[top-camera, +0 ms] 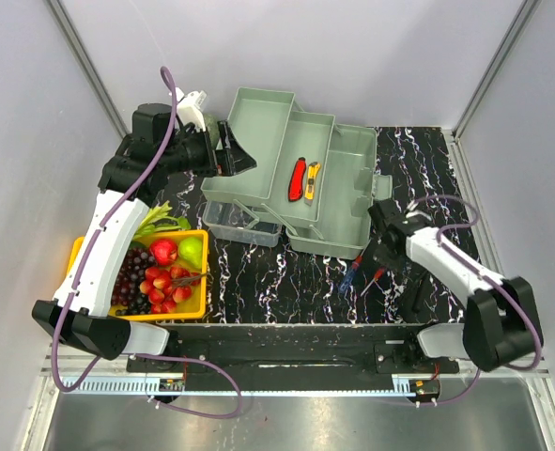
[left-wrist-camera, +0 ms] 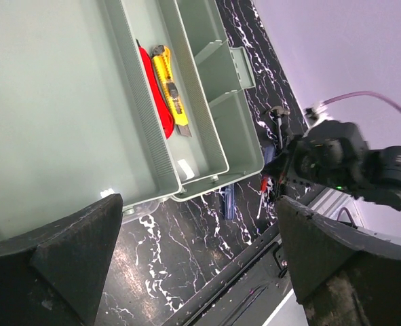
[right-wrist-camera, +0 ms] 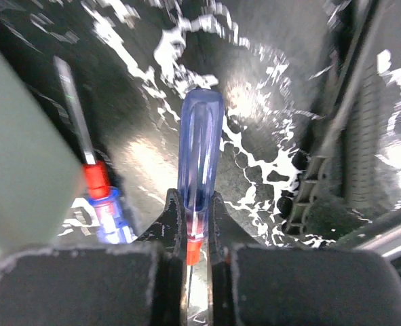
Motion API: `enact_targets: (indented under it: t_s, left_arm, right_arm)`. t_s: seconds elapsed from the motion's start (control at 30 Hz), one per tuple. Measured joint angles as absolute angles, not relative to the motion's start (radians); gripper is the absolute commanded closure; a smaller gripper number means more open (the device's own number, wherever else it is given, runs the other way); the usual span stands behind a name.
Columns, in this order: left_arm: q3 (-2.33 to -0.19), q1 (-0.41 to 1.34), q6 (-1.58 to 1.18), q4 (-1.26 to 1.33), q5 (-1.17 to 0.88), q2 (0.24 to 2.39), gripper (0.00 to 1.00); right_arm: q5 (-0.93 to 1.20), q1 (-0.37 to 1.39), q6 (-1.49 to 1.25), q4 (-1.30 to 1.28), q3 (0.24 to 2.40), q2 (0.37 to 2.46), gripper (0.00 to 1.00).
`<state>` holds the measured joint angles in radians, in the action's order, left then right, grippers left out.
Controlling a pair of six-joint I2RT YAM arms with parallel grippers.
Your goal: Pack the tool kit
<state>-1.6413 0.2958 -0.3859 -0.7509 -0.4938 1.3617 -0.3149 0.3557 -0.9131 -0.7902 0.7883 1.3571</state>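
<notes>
Quick count from my side: one toolbox [top-camera: 338, 202], lid open and trays folded out, and at least five hand tools. Two of them are already in the middle tray, a red tool [top-camera: 298, 178] and a yellow utility knife [top-camera: 312, 180], lying side by side and touching.

Another two are screwdrivers, down on the marbled black table [top-camera: 286, 268] by the box's near right corner. My right pincer [right-wrist-camera: 195, 204] is pressed together on the blue-handled screwdriver [right-wrist-camera: 199, 149], gripping it right where the handle meets its red collar, handle pointing away from me. I can't tell if it's lifted off the table or resting on it. The second screwdriver [right-wrist-camera: 98, 193] lies just to its left, shaft pointing away, beside the toolbox wall.

My left pincer [left-wrist-camera: 197, 231] is spread wide with nothing in it, hanging over the far left edge of the toolbox, well apart from the tools.

Also one yellow fruit tray [top-camera: 200, 310] on the left, next to the box.
</notes>
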Motion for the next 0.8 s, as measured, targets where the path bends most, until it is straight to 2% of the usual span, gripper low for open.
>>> enact_targets:
  t_s: [0.17,0.33,0.53,0.8]
  left_arm:
    - [-1.642,0.315,-0.409,-0.725,-0.510,1.369,0.01]
    - [-1.643,0.382,-0.421,-0.675,-0.570,1.397,0.02]
    - [-1.615,0.503,-0.480,-0.528,-0.684,1.430,0.06]
    - [-1.609,0.642,-0.590,-0.359,-0.779,1.562,0.10]
  right_arm:
    - [-0.452,0.348,-0.878,-0.939,1.016,1.230,1.00]
    - [-0.431,0.345,-0.797,-0.936,1.204,1.132,1.00]
    - [-0.140,0.344,-0.707,-0.778,1.251,1.058,1.00]
    - [0.218,0.344,-0.748,-0.467,1.250,1.054,1.00]
